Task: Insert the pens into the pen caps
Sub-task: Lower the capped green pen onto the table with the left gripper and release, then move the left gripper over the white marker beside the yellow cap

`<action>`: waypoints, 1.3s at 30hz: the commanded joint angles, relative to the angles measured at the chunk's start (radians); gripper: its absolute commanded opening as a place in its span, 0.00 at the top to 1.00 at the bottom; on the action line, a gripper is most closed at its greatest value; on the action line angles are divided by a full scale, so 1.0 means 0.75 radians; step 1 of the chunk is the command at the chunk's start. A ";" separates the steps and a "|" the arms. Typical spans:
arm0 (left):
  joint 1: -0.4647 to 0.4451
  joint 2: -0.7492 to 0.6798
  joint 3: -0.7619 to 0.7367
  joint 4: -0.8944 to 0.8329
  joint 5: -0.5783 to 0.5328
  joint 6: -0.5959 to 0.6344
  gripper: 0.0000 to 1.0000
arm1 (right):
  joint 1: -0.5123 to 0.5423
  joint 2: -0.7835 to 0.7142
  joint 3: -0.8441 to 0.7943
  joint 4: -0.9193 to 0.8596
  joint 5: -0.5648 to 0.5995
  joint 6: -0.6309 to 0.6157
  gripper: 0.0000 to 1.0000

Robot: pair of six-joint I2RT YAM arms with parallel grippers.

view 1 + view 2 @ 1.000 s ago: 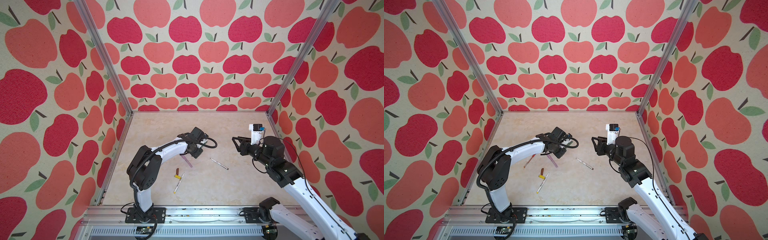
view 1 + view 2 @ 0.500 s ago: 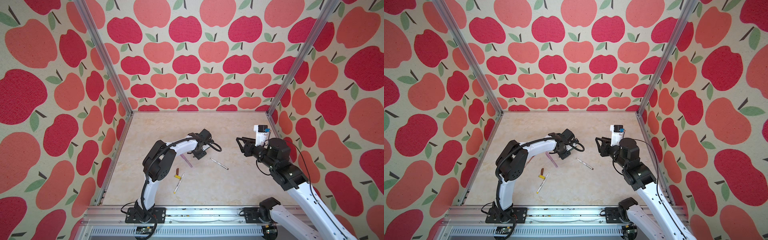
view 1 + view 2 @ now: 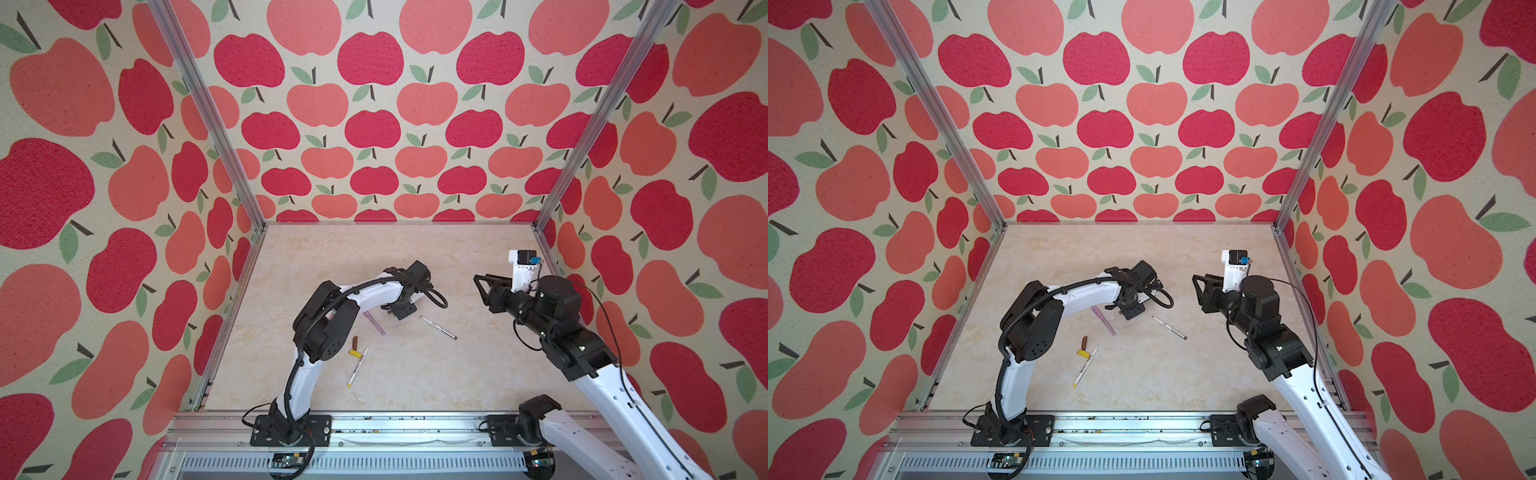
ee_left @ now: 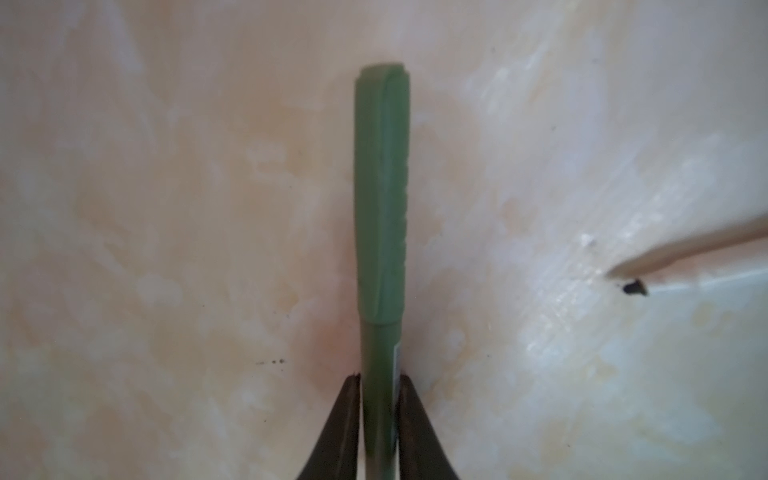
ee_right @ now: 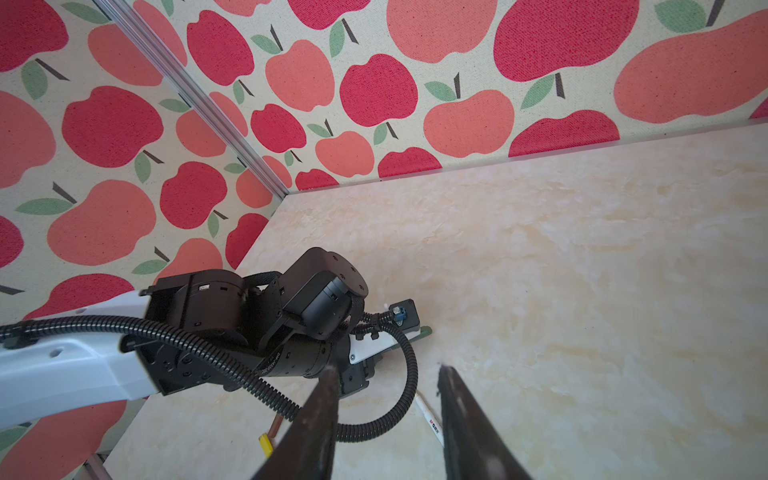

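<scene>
Marbled beige tabletop, enclosed by apple-print walls. Nearest the front rail lies a slim white pen with yellow print. A short yellow plastic cap sits just beside its far end, with a stubby brown cap just beyond.

Farther in, a slim lilac pen runs up to the left arm; a white pen with dark print lies apart to its right.

The left gripper is low, jaws narrow either side of a dark green pen wearing its green cap — whether they actually clamp it cannot be told.

The right gripper is raised, jaws moderately apart and empty.

Since one second ago, the left arm's elbow has swung toward centre and its gripper has shifted rightward.
</scene>
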 commanded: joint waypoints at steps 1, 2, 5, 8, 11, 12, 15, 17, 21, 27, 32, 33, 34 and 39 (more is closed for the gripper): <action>-0.002 0.035 0.015 -0.052 -0.043 0.012 0.72 | -0.014 0.001 -0.001 -0.005 -0.008 -0.032 0.58; -0.001 0.024 0.011 -0.041 -0.046 0.007 0.70 | -0.017 0.002 -0.003 -0.005 -0.009 -0.032 0.58; -0.002 -0.026 -0.007 0.008 -0.051 -0.011 0.59 | -0.022 0.006 -0.005 0.000 -0.018 -0.030 0.58; 0.001 -0.100 -0.024 0.059 -0.074 -0.037 0.52 | -0.027 0.009 -0.011 0.008 -0.027 -0.031 0.58; 0.008 -0.223 -0.068 0.139 -0.075 -0.083 0.45 | -0.034 0.024 -0.023 0.036 -0.049 -0.031 0.58; 0.013 -0.277 -0.089 0.171 -0.068 -0.093 0.43 | -0.033 0.035 -0.027 0.046 -0.056 -0.031 0.58; 0.023 -0.467 -0.179 0.280 -0.042 -0.172 0.36 | -0.033 0.078 -0.039 0.083 -0.085 -0.033 0.58; 0.030 -0.607 -0.253 0.358 -0.016 -0.213 0.30 | -0.032 0.116 -0.042 0.101 -0.107 -0.042 0.57; 0.071 -0.907 -0.432 0.482 0.098 -0.349 0.16 | -0.033 0.218 -0.035 0.105 -0.164 -0.071 0.57; 0.266 -1.372 -0.761 0.621 0.255 -0.789 0.04 | -0.021 0.404 0.004 0.014 -0.250 -0.102 0.57; 0.403 -1.796 -1.060 0.681 0.202 -1.106 0.03 | 0.024 0.577 0.098 -0.123 -0.317 -0.154 0.57; 0.415 -1.855 -1.084 0.635 0.181 -1.147 0.03 | 0.042 0.604 0.115 -0.142 -0.319 -0.154 0.57; 0.425 -1.899 -1.097 0.571 0.157 -1.183 0.03 | 0.069 0.627 0.122 -0.146 -0.324 -0.150 0.57; 0.439 -1.994 -1.076 0.082 -0.021 -1.409 0.06 | 0.303 0.779 0.150 -0.090 -0.270 -0.146 0.57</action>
